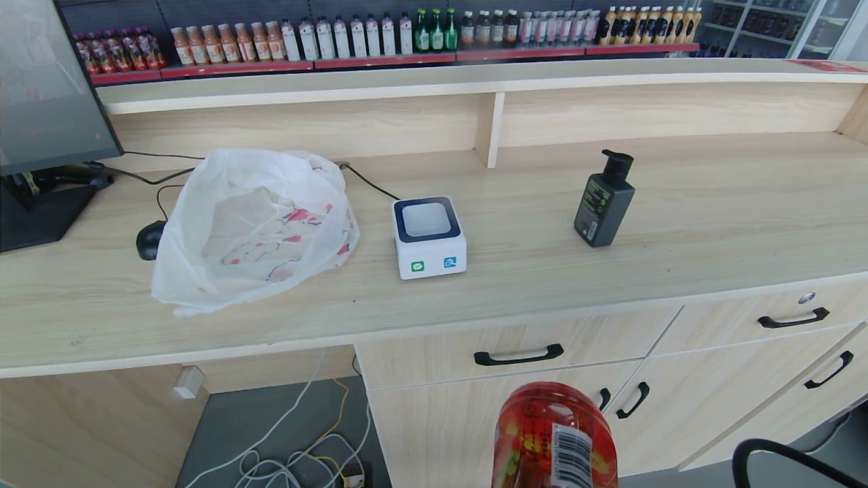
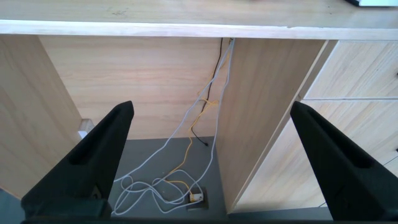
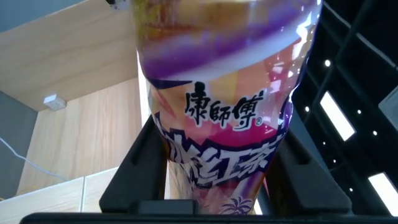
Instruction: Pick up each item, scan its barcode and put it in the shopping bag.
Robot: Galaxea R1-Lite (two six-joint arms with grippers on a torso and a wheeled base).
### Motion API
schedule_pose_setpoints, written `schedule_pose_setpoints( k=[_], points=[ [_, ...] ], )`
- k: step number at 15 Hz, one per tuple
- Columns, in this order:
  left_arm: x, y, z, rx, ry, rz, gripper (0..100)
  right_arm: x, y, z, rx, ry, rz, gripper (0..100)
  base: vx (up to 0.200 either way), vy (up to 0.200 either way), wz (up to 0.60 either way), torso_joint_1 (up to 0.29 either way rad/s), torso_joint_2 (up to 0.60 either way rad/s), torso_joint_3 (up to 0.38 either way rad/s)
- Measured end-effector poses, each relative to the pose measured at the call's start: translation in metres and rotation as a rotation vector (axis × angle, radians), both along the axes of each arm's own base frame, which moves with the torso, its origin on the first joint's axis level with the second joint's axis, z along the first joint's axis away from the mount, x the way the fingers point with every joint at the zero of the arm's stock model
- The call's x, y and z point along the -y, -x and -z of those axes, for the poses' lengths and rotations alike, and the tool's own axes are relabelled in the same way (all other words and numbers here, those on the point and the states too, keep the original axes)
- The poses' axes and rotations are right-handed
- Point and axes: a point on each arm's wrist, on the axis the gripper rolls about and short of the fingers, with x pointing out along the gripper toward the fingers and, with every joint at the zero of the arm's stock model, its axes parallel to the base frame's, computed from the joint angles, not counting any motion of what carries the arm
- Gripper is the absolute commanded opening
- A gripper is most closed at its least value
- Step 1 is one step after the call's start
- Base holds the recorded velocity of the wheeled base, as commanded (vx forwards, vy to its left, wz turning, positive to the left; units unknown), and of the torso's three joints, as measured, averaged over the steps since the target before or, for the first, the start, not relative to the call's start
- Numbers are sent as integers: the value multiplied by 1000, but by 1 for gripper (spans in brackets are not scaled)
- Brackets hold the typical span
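A red drink bottle with a barcode on its label rises at the bottom of the head view, in front of the cabinet drawers. In the right wrist view my right gripper is shut on this bottle, its black fingers pressing both sides. My left gripper is open, hanging below the counter edge with nothing between its fingers. On the counter stand the white barcode scanner, the open white shopping bag to its left and a dark pump bottle to its right.
A monitor and a black mouse sit at the counter's left end. Cables lie on the floor in the gap under the counter. Drawers with black handles face me. Shelves of bottles line the back.
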Motion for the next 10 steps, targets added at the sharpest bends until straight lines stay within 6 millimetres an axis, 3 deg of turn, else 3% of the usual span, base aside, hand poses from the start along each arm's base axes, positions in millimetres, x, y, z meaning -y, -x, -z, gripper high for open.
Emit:
schedule_pose_setpoints(
  k=[10],
  points=[
    [0, 0, 0, 0, 0, -1, 100, 6, -7, -4, -30, -27, 20, 0, 0, 0, 0, 0, 0, 0]
  ],
)
